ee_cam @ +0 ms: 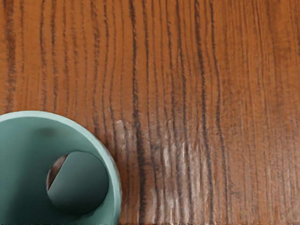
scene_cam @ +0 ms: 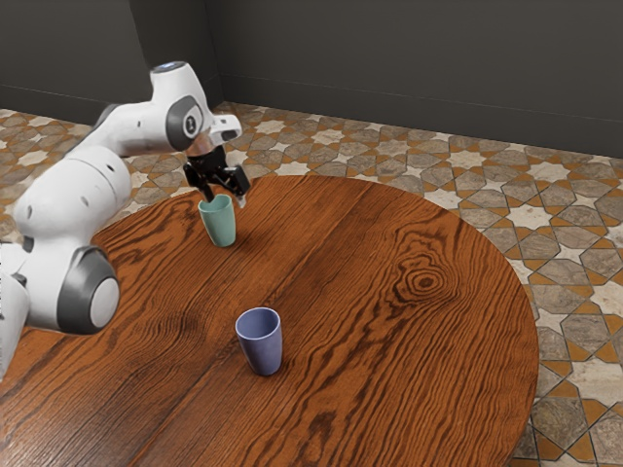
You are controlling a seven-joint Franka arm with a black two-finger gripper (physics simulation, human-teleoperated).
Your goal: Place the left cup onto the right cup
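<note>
One green cup (scene_cam: 218,224) upright just beneath spread claw (scene_cam: 216,195).

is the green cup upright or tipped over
Upright: the green cup stands mouth up in the exterior view, and the wrist view looks down into it.

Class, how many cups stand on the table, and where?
2. A green cup sits below the gripper, toward the table's far side; a blue cup stands alone nearer the camera.

Round wooden table (scene_cam: 409,321), reddish-brown, heavy dark grain and one bold knot. Around it runs a star-patterned tile floor (scene_cam: 545,195) in grey and orange. Dark wall (scene_cam: 409,49) behind.
</note>
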